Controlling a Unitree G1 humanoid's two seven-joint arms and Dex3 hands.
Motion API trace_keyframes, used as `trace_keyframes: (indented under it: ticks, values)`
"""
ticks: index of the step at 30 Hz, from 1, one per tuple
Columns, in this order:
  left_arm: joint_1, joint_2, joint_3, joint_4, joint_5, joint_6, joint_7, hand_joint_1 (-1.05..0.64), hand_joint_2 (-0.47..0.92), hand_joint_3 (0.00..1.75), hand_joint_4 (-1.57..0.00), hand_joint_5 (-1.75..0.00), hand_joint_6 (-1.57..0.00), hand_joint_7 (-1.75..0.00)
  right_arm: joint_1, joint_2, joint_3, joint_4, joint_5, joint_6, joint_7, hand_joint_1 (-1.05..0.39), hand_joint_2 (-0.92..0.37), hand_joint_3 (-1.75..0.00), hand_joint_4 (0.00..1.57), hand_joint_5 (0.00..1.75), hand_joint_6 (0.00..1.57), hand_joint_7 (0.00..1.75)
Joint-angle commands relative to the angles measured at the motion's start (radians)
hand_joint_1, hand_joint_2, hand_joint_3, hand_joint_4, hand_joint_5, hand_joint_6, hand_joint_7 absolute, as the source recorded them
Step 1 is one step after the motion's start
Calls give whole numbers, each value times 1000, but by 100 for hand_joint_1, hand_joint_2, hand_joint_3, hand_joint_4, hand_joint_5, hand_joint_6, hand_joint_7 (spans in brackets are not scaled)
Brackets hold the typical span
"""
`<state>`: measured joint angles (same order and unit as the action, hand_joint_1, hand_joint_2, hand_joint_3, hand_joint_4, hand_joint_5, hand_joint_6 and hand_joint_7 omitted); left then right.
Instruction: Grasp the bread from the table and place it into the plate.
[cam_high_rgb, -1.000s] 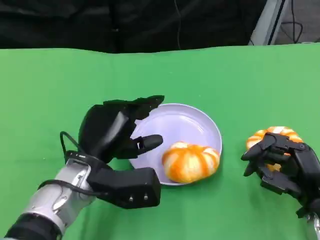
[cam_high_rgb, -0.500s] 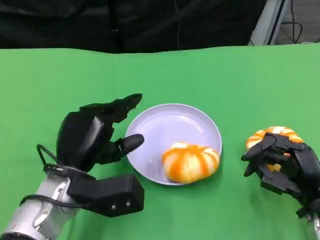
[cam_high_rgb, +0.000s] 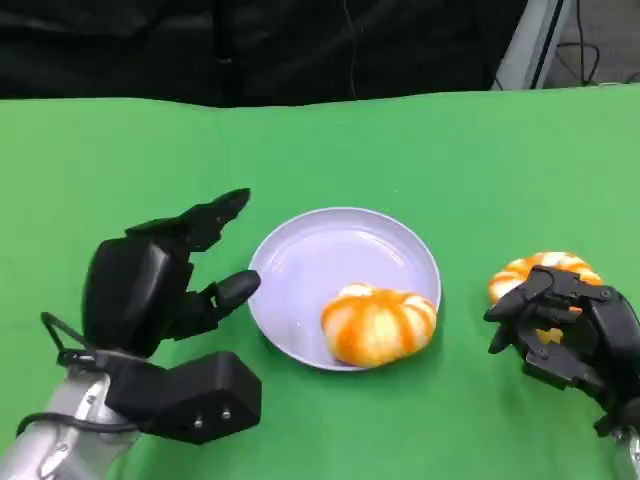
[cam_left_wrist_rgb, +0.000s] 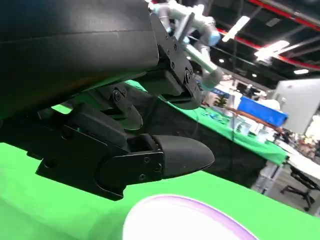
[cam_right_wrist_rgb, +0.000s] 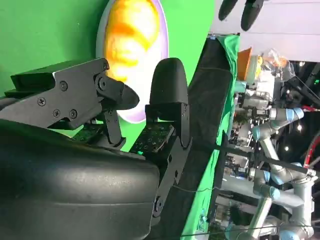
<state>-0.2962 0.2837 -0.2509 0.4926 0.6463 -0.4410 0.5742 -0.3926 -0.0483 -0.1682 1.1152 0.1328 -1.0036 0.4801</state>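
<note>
Desk (cam_high_rgb: 420, 150) green, wide. Plate (cam_high_rgb: 330, 255) at centre, one bread (cam_high_rgb: 379, 322) already on its near-right part. Second bread (cam_high_rgb: 535, 275) on desk, right of plate, well apart from rim. My right robot hand (cam_high_rgb: 565, 330) hovers by its near side, fingers pointing left, not around it; no grip on it. Left robot hand (cam_high_rgb: 160, 280) beside plate, fingers spread, holding nothing. Right arm nearer; carry goes leftward. Right wrist view shows plated bread (cam_right_wrist_rgb: 131, 35), not one beside hand.
</note>
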Motion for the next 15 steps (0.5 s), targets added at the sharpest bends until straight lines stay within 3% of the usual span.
trace_keyframes:
  ticks: [1,7,15]
  values:
    - [42,30,38,-36,-49,-18,-37,-80,92,67,-81,0,-62,0,0,-14,-2,-1,4,3,-4,6,-83,-68,84,142,89,99]
    - [62,30,57,-54,-63,-25,-54,-79,92,67,-81,0,-62,0,0,-15,-3,-1,3,1,-5,5,-83,-68,84,142,88,101]
    - [92,32,98,11,-152,-175,-68,-75,92,60,-84,-1,-65,-1,1,-16,-7,-3,8,2,2,6,-83,-67,84,142,88,100]
